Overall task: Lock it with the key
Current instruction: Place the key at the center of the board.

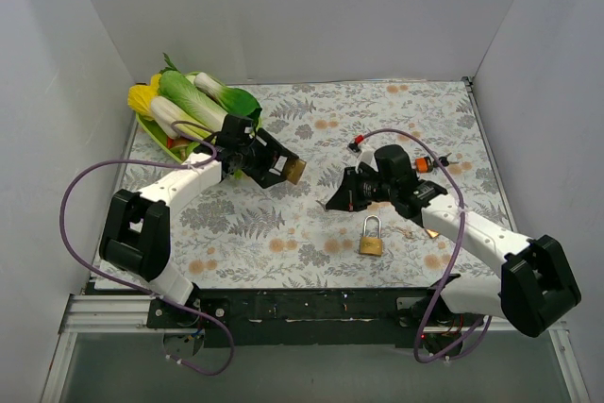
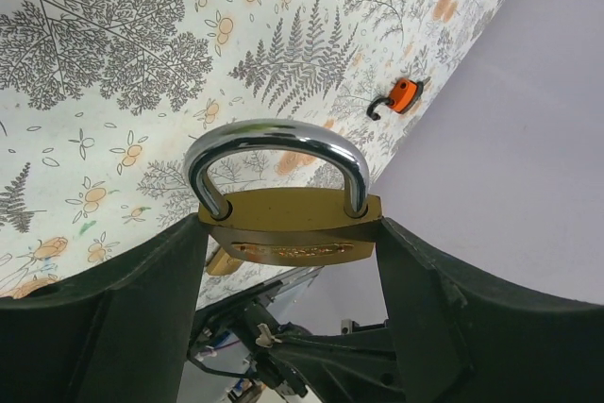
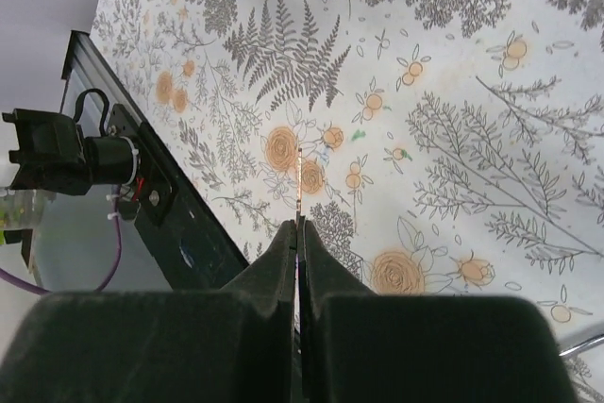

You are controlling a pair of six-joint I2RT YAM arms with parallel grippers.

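**A:** What sits nearest the arm bases?

**B:** A loose padlock (image 1: 371, 241), brass, lying flat on the floral table (image 1: 283, 233), touched by nothing.

**A:** And the arms?

**B:** Just beyond it, the right gripper (image 3: 297, 233) has its fingers pressed together on a thin metal blade, apparently the key (image 3: 299, 186) seen edge-on, with most of it sticking out past the tips. Across a gap, the left gripper (image 2: 289, 261) is raised off the table and clamps the held padlock (image 2: 283, 233) by the two ends of its body. Both legs of the shackle look seated.

**A:** What could go wrong?

**B:** The key and the held padlock are apart, and the keyhole is not visible. With so little of the key in the pinch, it could twist or slide if it meets brass off-centre. The padlock could also pivot between the fingers when pushed.

**A:** Anything farther back?

**B:** An orange clip (image 1: 422, 165) lies to the right. Toy vegetables (image 1: 193, 101) sit in the far left corner.
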